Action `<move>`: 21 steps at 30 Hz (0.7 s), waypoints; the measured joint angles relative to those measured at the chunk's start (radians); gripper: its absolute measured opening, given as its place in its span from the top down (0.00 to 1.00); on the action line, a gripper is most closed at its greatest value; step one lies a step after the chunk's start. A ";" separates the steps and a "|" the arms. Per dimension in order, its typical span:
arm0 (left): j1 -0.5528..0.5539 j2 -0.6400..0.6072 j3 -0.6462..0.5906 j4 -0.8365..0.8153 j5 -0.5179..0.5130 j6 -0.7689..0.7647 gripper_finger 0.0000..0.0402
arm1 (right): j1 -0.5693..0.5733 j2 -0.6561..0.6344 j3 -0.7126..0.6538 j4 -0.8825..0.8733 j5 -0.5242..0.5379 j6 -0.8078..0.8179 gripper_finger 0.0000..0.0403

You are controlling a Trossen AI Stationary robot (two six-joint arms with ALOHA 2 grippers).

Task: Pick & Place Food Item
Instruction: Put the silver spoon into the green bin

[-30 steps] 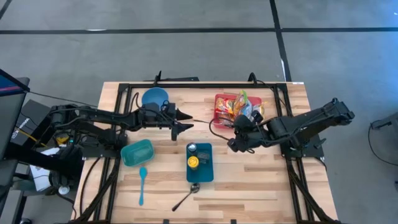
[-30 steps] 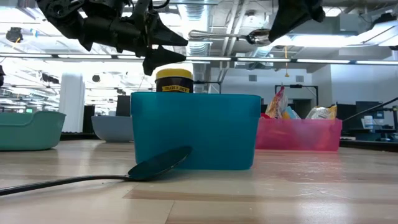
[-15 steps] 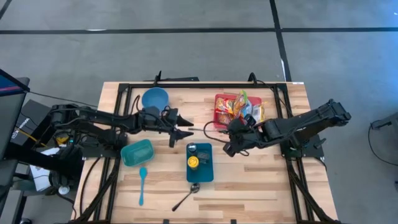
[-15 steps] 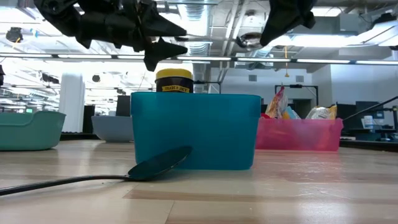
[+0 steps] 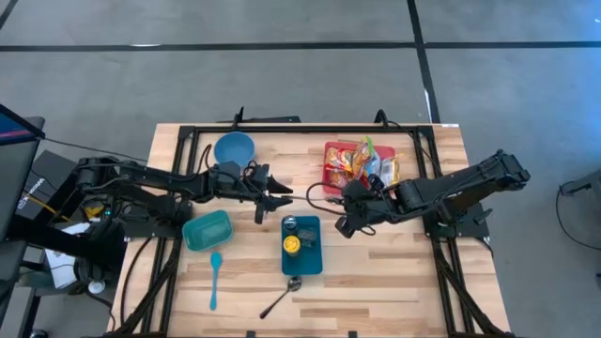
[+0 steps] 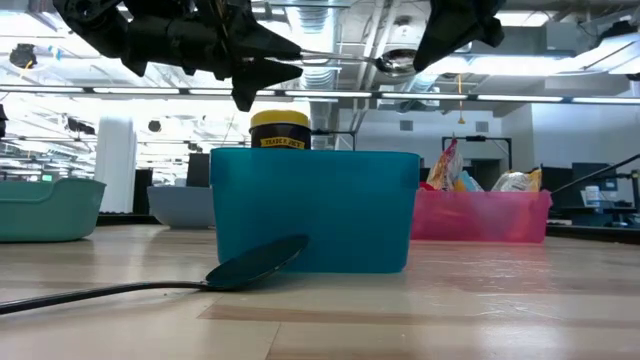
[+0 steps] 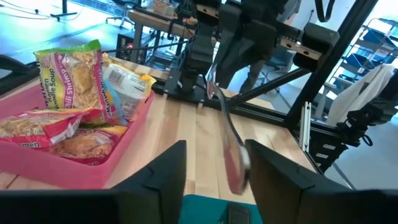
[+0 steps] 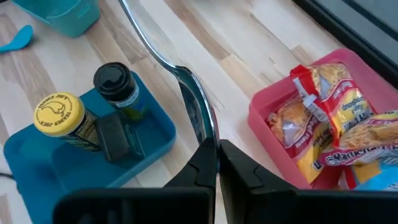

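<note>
**Metal spoon held in mid-air between both tools**

Right tool (image 5: pixel 344 222) pinches one end of a metal spoon (image 5: pixel 299 194), fingers pressed together on it. Spoon's other end sits between the spread fingers of left tool (image 5: pixel 285 194). Below: blue bin (image 5: pixel 302 245) with jars on the bench (image 5: pixel 376 277). Pink noodle tray (image 5: pixel 331 164) beside right tool.

On the bench (image 5: pixel 394 272) we see a blue bowl (image 5: pixel 234 147) near the far edge, a teal tub (image 5: pixel 207 231) closer in, and a light blue spoon (image 5: pixel 215 278) lying just in front of that tub. A dark metal spoon (image 5: pixel 281 296) lies by the near end of the blue tray (image 5: pixel 311 258). Beyond the bench we see grey floor (image 5: pixel 282 66) crossed by dark lines.
</note>
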 joint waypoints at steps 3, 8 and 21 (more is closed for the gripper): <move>0.000 0.000 0.000 0.003 0.000 0.000 0.67 | 0.000 0.000 0.000 0.001 -0.010 0.000 1.00; 0.000 0.000 0.000 0.003 0.000 0.000 0.74 | 0.000 0.000 0.000 0.001 -0.011 0.001 1.00; 0.000 0.000 0.000 0.002 0.003 0.000 0.84 | -0.005 0.000 0.000 0.001 -0.037 0.019 1.00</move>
